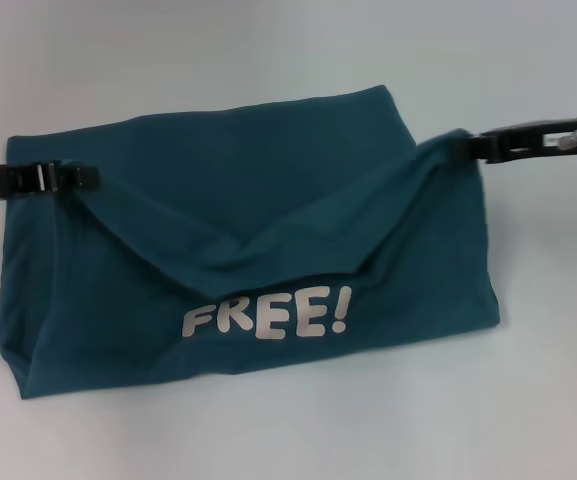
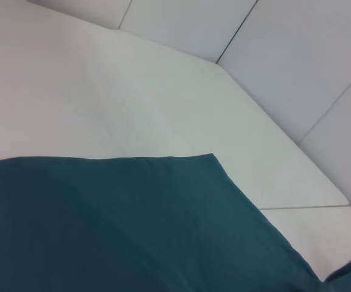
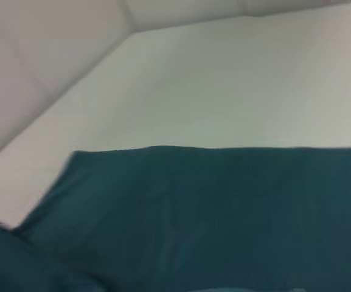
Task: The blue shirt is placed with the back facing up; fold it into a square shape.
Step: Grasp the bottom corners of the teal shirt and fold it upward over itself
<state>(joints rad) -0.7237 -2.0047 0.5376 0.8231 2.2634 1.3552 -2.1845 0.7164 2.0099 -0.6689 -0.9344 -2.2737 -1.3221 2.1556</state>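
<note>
Dark teal-blue soft cotton short-sleeved T-shirt (image 1: 248, 250) lies mid-table in the head view, already partly folded into a wide, rough rectangle. White "FREE!" lettering (image 1: 265, 318) shows on the near lower layer, right way up to the camera. An upper flap sags across the middle in a shallow V, its lowest point just above the lettering; creases run from both upper corners down toward that dip. The far edge lies fairly straight. The near left corner comes to a point, the near right corner sits flatter.

Left gripper (image 1: 86, 177), black, comes in from the left edge at the shirt's upper left side. Its tips are closed, pinching the fabric corner of the flap, which pulls up toward them.

Right gripper (image 1: 478, 147), black, comes in from the right edge at the upper right corner. It too is clamped on a raised peak of cloth, which drapes down from it.

Left wrist view: a broad sheet of the shirt (image 2: 132, 225) fills the lower part, one straight edge and one corner against the pale table; own fingers not visible.

Right wrist view: the shirt (image 3: 211, 213) again fills the lower half, edge level, with a second fold at one lower corner.

White flat tabletop (image 1: 288, 50) surrounds the garment on all sides; pale panelled walls (image 2: 297, 55) rise behind it.
</note>
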